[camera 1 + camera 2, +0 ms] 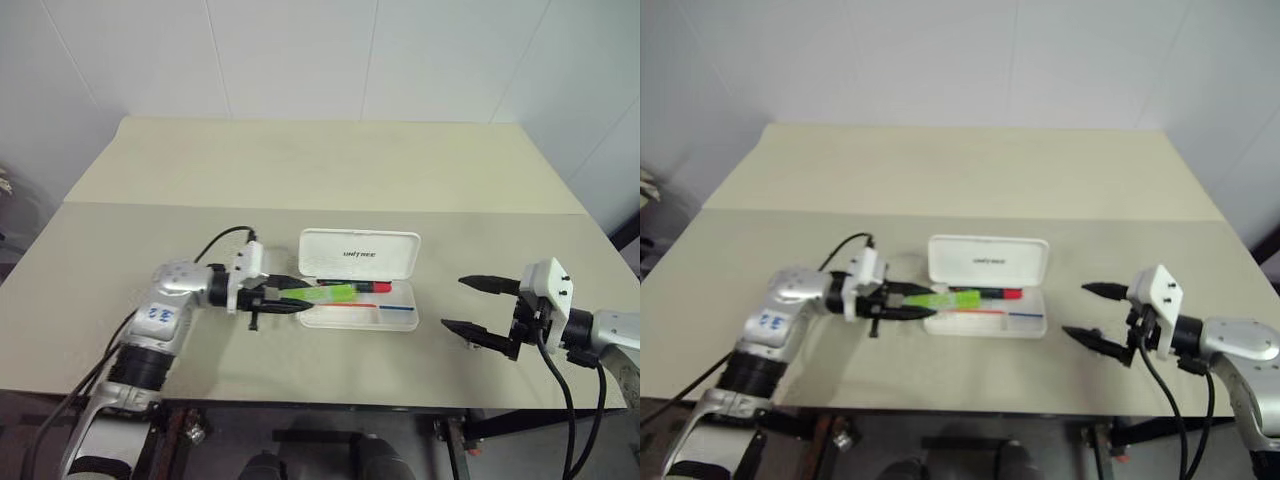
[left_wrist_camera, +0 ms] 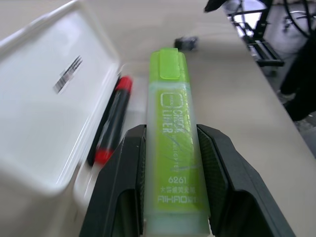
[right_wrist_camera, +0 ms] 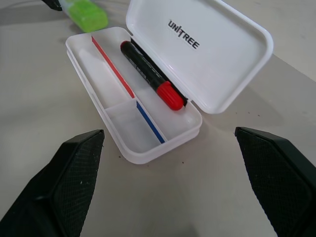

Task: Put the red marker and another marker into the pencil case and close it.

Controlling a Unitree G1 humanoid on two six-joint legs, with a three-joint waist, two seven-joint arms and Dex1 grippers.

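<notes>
Inside open pencil case [image 3: 148, 143], red marker [image 3: 148, 74]

Your left tool [image 1: 902, 300] holds the green marker [image 1: 952, 299] over the open pencil case [image 1: 985, 322]; the red marker [image 1: 992, 294] lies inside.

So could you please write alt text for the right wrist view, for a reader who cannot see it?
An open white pencil case lies on a beige table with a red marker in the compartment beside its raised lid. The right gripper faces the case with its black fingers wide apart. A green marker hangs at the case's far end.
</notes>
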